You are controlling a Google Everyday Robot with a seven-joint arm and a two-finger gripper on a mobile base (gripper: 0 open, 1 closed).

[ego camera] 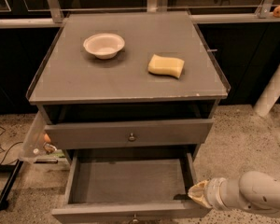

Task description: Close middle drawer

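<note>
The middle drawer (130,180) is pulled far out below the uppermost drawer front (129,133). It is a shallow grey box with nothing in it. Its front panel (130,212) runs along the bottom edge of the camera view, and its small knob (134,217) is half cut off there. My gripper (196,195) comes in from the right on a white arm (252,194). Its cream tip is at the drawer's right front corner, against the right end of the front panel. The lowest drawer is hidden.
On the grey cabinet top (84,78) stand a white bowl (104,45) and a yellow sponge (165,66). A clear plastic bin with small things in it stands at the cabinet's left side. Cables and a black bar (7,190) lie on the speckled floor at the left. A white post (274,90) stands at the right.
</note>
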